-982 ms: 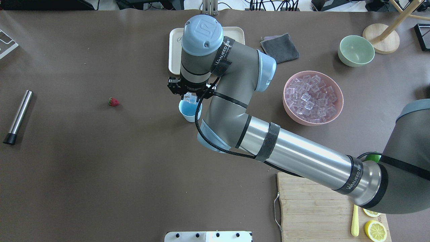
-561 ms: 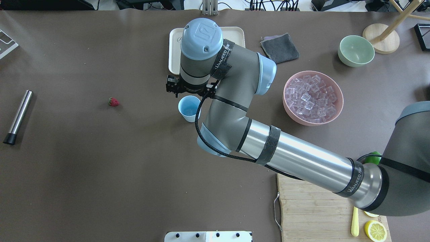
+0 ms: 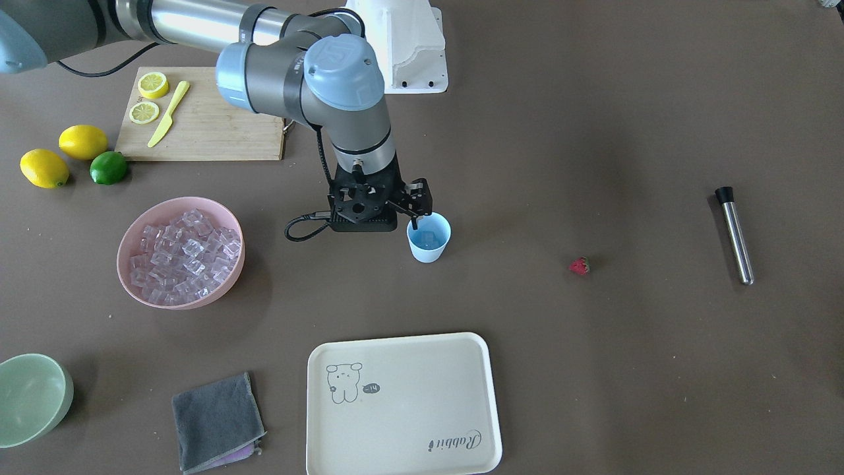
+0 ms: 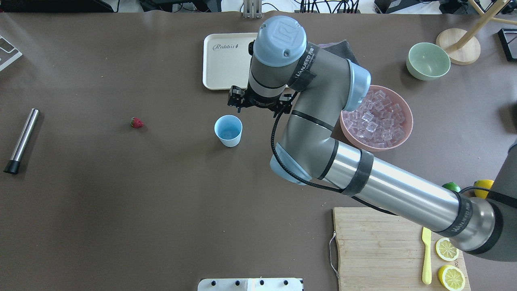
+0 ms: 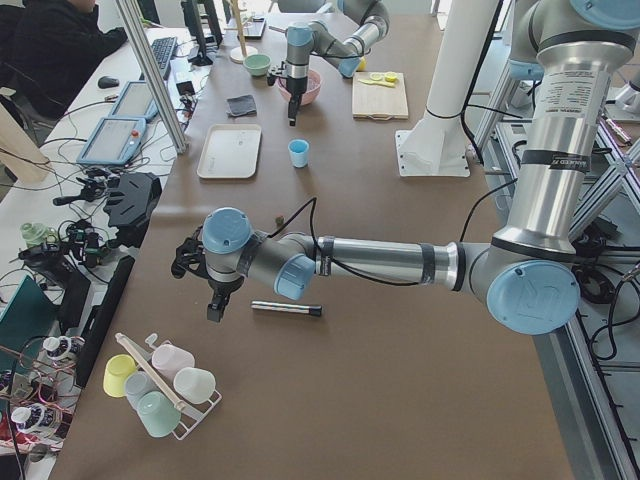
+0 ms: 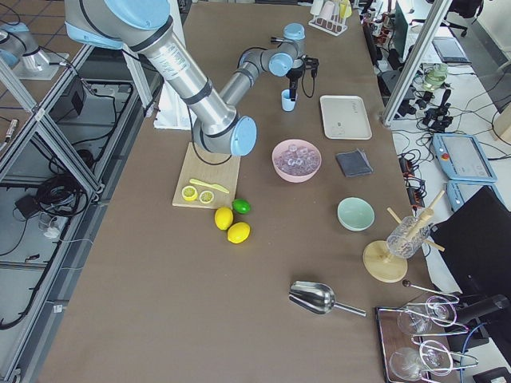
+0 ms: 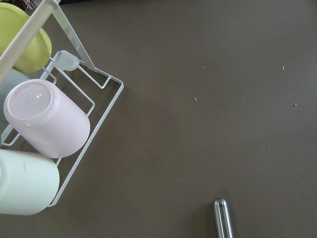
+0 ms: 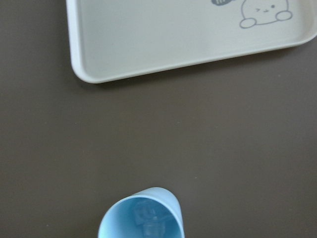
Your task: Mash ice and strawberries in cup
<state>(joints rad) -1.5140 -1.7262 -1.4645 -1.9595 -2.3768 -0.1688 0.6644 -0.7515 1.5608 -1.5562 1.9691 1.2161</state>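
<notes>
The light-blue cup stands upright mid-table, also in the front view as cup. The right wrist view shows ice inside it. More ice fills the pink bowl. The strawberry lies alone on the table left of the cup. My right gripper hangs open and empty beside the cup's rim, between the cup and the pink bowl. My left gripper shows only in the left side view, above a steel muddler; it is open.
A cream tray lies behind the cup, a grey cloth beside it. A green bowl sits far right. A cutting board holds lemon slices and a yellow knife. A rack of cups stands near my left wrist.
My right gripper held an ice cube over the cup, let it fall in, then moved right toward the pink bowl. The cup and strawberry stayed put.
</notes>
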